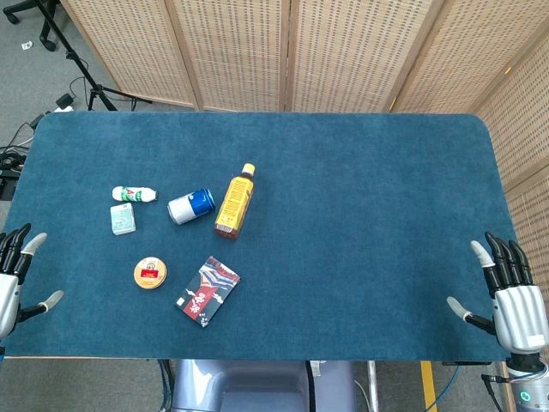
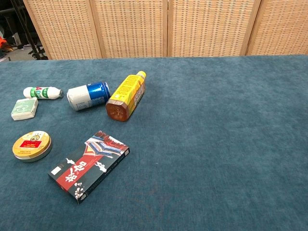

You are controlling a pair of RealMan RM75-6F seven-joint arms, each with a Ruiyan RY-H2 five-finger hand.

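Observation:
My left hand [image 1: 13, 275] hangs at the table's left front edge, fingers spread, holding nothing. My right hand [image 1: 510, 296] hovers at the right front edge, fingers apart and empty. Neither hand shows in the chest view. On the left half of the blue table [image 1: 360, 215] lie an orange bottle [image 1: 235, 202] [image 2: 126, 96] on its side, a blue can [image 1: 190, 206] [image 2: 87, 95] on its side, a white-green tube [image 1: 134, 195] [image 2: 42, 92], a small pale-green box [image 1: 123, 219] [image 2: 24, 109], a round yellow tin [image 1: 150, 273] [image 2: 32, 146] and a dark red-patterned box [image 1: 208, 291] [image 2: 89, 165].
Wicker folding screens [image 1: 292, 51] stand behind the table. A tripod and cables [image 1: 77, 77] sit on the floor at the back left. The robot's base [image 1: 257, 386] shows below the front edge.

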